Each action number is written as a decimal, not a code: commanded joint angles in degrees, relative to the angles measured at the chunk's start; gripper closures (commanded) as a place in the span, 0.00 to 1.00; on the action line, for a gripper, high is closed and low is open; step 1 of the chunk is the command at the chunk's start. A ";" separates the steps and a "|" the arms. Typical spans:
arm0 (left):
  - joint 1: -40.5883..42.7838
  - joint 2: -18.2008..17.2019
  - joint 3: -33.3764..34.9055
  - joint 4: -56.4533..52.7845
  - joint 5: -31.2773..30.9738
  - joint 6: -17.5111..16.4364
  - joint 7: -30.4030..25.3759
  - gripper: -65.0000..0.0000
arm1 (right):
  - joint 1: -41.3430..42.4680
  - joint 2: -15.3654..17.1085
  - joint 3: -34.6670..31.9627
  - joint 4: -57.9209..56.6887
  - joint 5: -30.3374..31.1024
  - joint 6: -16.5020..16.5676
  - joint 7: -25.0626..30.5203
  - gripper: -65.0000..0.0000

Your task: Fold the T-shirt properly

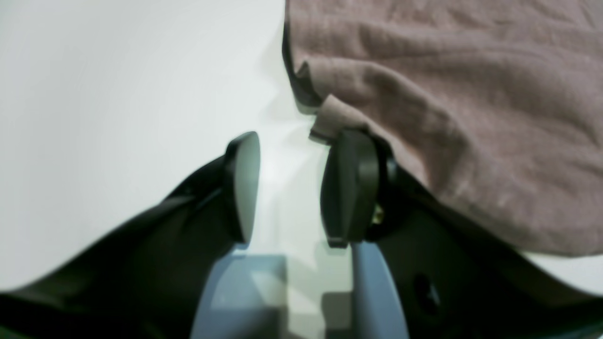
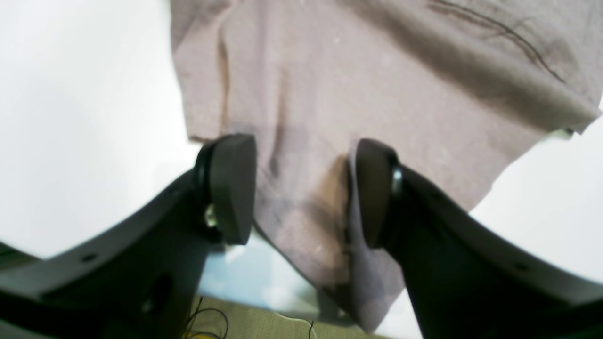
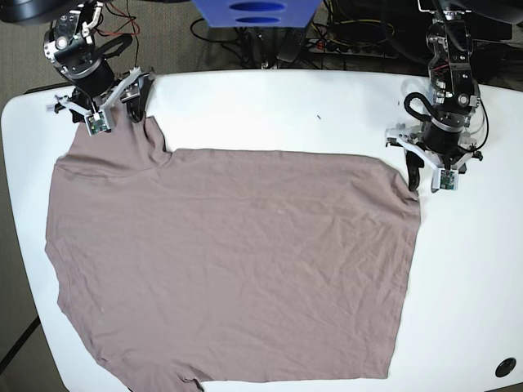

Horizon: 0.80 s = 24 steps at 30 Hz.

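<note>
The table (image 3: 286, 106) is a white rounded top, and the T-shirt (image 3: 237, 261) lies spread flat over most of it, its long axis running across the base view from the sleeve end on that view's left to the straight hem on its right. Both arms sit at the far edge of the garment, one at each far corner, so neither is clearly nearer; each has its own corner within reach. The right gripper (image 2: 301, 188) hangs tilted over the far sleeve, and in its wrist view the sleeve cloth runs up between the two spread fingers (image 2: 231, 188), lying under and past them toward the shirt's body; whether the pads touch the cloth is not clear, but they are not pinched on it. The left gripper (image 1: 294, 188) stands upright at the far hem corner with its fingers apart over bare table, the corner of the fabric (image 1: 325, 125) lying just beside and partly over the inner finger, not between the pair. In my judgement that arm must shift sideways toward the shirt before a pinch can catch the corner.
</note>
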 commanded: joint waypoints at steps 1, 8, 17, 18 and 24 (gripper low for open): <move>0.59 -0.42 -0.10 0.49 0.62 0.25 1.37 0.61 | -0.33 0.24 0.06 0.56 -0.22 0.32 -0.08 0.49; 1.53 -0.32 0.06 0.37 0.35 0.24 1.36 0.62 | -0.64 0.25 0.09 0.74 -0.20 0.01 -0.18 0.49; 3.33 -0.49 0.40 0.62 -1.60 -0.46 -0.58 0.80 | -0.76 0.23 0.18 0.79 -0.39 0.09 -0.49 0.48; 3.50 -0.50 0.40 0.66 -1.89 -0.50 -0.71 0.82 | -0.74 0.20 0.19 0.79 -0.36 0.08 -0.45 0.48; 3.11 -0.44 0.86 1.01 -1.30 -0.73 -0.83 0.80 | -0.70 0.25 0.48 0.73 -0.43 0.12 -0.51 0.48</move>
